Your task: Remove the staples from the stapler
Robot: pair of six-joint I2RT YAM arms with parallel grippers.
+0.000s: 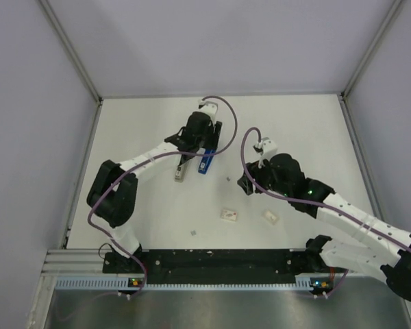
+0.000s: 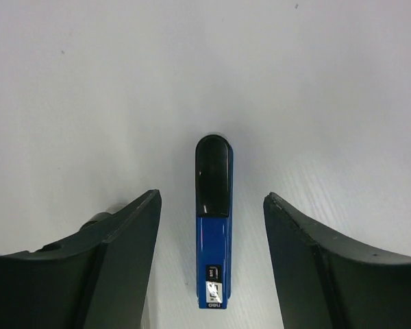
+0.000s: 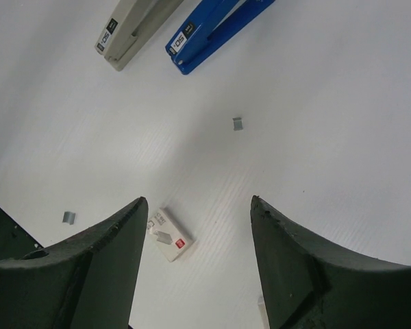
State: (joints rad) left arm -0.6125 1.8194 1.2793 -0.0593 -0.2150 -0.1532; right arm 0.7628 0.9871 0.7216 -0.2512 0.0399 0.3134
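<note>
Left gripper [image 2: 212,197] gapes astride stapler [image 2: 213,247]; beige stapler [image 1: 181,168], seemingly, beside.

The slim bright-blue stapler [image 3: 216,31] and beige stapler [image 3: 133,31] run off the right wrist view's top edge. Overhead, the left end effector [image 1: 204,146] covers their far ends.

Two arms, left arm [image 1: 147,157] and right arm [image 1: 359,218]: white link shells, black joint housings. Purple cable [image 1: 231,120] looped along each. White camera block [image 1: 207,105] at each wrist. Green indicator light [image 1: 308,182] on right arm. End effector fingers [image 2: 116,267]: dark, matte, curved.
</note>
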